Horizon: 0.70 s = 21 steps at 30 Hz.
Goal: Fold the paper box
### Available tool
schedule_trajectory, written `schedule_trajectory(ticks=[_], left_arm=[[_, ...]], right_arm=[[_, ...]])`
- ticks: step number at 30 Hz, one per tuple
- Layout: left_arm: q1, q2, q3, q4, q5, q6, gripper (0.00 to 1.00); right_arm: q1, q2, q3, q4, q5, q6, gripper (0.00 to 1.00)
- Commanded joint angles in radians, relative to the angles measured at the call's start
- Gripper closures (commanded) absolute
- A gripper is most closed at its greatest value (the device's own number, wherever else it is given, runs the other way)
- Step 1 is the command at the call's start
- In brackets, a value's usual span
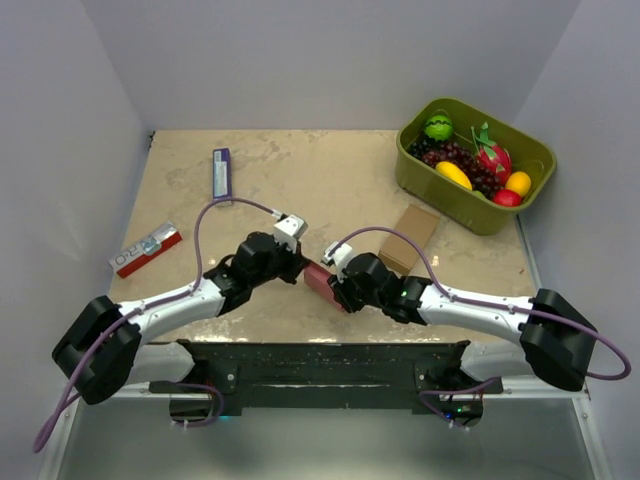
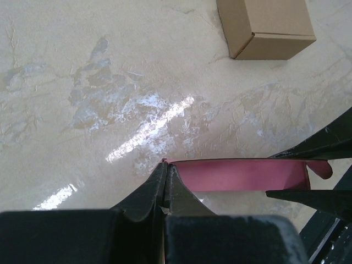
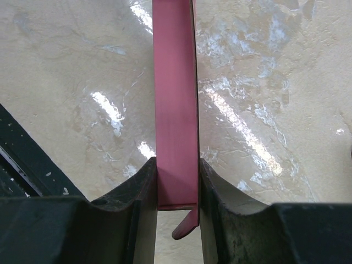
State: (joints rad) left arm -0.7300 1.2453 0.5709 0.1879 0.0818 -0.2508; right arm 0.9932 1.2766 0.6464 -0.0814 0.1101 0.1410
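The paper box (image 1: 322, 284) is a small pink-red card packet held just above the tabletop near the front middle. My right gripper (image 1: 341, 286) is shut on it: in the right wrist view the box (image 3: 176, 110) stands between the two fingers of that gripper (image 3: 177, 165), with a small tab curling out at its near end. My left gripper (image 1: 300, 268) meets the box's left end. In the left wrist view its fingers (image 2: 166, 165) are pressed together, with a thin pink edge of the box (image 2: 242, 175) pinched at their tips.
A brown cardboard box (image 1: 410, 238) lies just behind the right arm. A green bin (image 1: 470, 215) of toy fruit sits at the back right. A red-and-white packet (image 1: 146, 250) and a blue-and-white packet (image 1: 221, 173) lie on the left. The dark base plate (image 1: 320, 365) runs along the front edge.
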Motion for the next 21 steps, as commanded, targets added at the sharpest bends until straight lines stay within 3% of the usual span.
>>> schedule_trajectory(ticks=[1,9,21], left_arm=[[-0.019,-0.004,-0.101,0.093,0.024,-0.126,1.0],[-0.019,-0.047,-0.227,0.283,0.018,-0.079,1.0],[-0.019,-0.096,-0.289,0.278,-0.025,-0.027,1.0]], right_arm=[[-0.013,-0.028,0.009,0.169,-0.026,-0.014,0.84],[-0.021,-0.028,0.01,0.189,-0.078,-0.029,0.85],[-0.027,-0.062,0.022,0.121,-0.15,-0.072,0.84]])
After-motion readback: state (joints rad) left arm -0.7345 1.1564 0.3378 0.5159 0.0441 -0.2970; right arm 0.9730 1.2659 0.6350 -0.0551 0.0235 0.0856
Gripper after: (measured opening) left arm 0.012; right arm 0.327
